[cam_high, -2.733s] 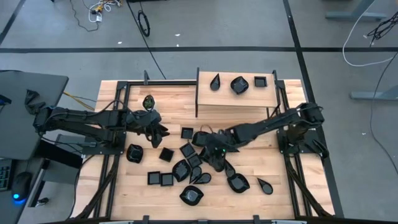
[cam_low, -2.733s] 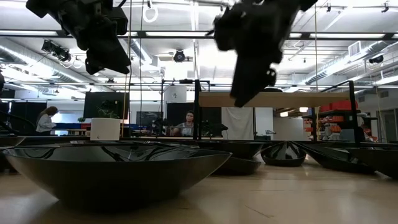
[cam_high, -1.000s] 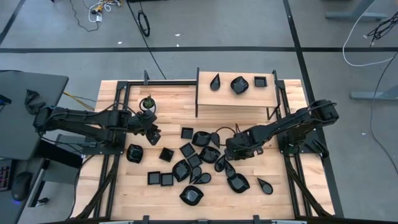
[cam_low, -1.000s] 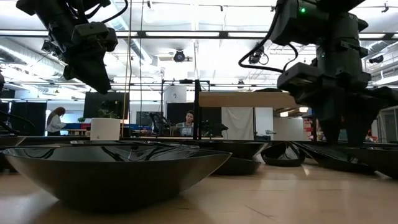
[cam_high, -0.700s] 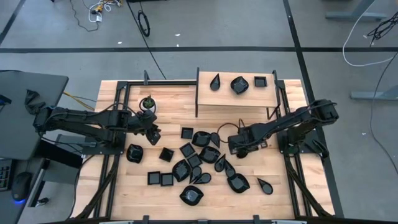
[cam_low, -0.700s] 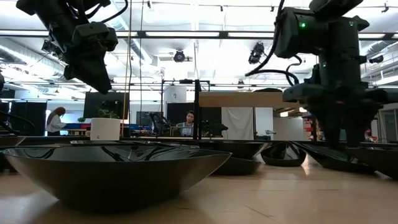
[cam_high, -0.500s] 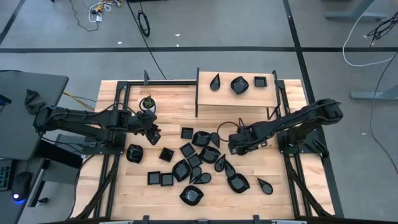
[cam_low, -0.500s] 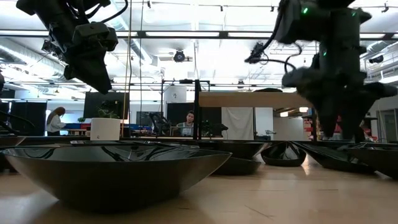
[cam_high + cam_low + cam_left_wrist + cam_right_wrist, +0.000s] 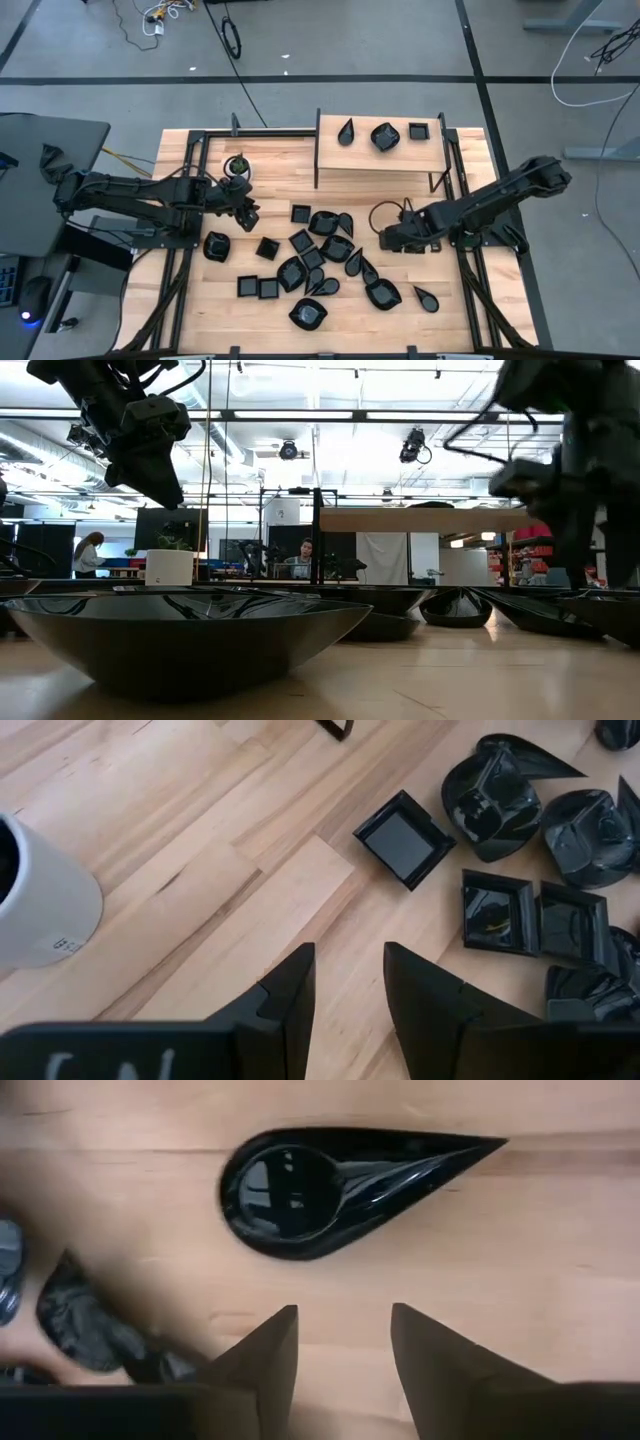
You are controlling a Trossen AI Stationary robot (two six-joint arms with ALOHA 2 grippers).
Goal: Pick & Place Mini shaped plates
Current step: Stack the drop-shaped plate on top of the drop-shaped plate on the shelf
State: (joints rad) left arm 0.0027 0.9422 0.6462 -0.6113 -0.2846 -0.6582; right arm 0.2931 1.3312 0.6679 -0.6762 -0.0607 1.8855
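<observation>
Hovering right end effector [image 9: 340,1342], parted and empty, near teardrop plate [image 9: 330,1185]
Risk: glossy rim slipping sideways; left end effector [image 9: 348,982] parted, empty

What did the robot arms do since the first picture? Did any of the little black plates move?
The right gripper pulled back from the middle of the pile of black plates toward the table's right side, jaws open and empty. The left gripper drew back a little, toward the white pot, and then held there, open. The three plates on the raised shelf stayed put; no plate was picked up.
</observation>
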